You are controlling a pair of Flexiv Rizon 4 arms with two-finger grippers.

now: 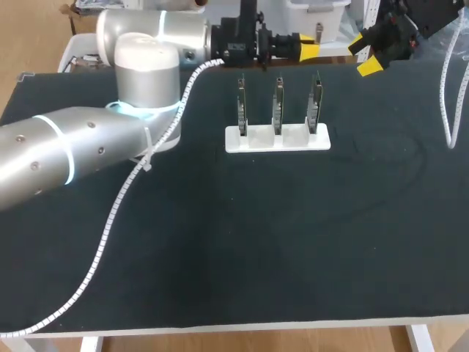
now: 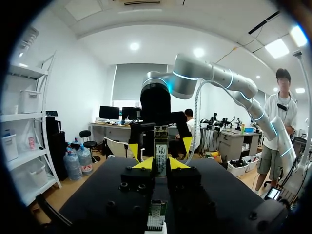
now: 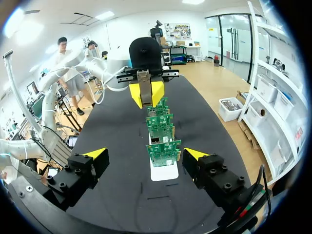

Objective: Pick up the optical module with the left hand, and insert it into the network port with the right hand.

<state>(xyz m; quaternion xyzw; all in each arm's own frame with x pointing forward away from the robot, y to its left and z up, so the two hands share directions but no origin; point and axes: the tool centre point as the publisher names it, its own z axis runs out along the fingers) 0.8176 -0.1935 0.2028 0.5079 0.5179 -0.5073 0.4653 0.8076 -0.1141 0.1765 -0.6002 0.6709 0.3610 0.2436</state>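
Gripping the optical module [image 2: 160, 146] between its two yellow tips, the left tool [image 2: 160, 163] is closed on the module's two long sides. The module is a slim grey metal bar standing upright, crosswise to the fingers. One end sticks out just past the tips, and the other end is down between them.

In the head view the left tool [image 1: 308, 48] hangs over the far edge of the black worktop [image 1: 256, 257], pointing sideways toward the right tool [image 1: 363, 55]. The two tools face each other, near but apart. The right tool [image 3: 145, 154] stands wide, its yellow tips spread well apart with nothing between them. From its own wrist camera the left tool [image 3: 145, 92] shows straight ahead with the module [image 3: 144, 80] clamped in it.

On the worktop, below the two tools and a little nearer the robot, a white holder [image 1: 277, 138] carries three green circuit boards [image 1: 278, 103]. They stand upright in a row, each in its own slot and apart from the others. In the right wrist view the boards [image 3: 163, 151] line up one behind another ahead of the open fingers, with the left tool beyond the last one. The network port itself cannot be made out for certain on them.

A white spiral-wrapped cable [image 1: 110, 220] runs along the left arm [image 1: 80, 147], which reaches past the middle of the worktop.
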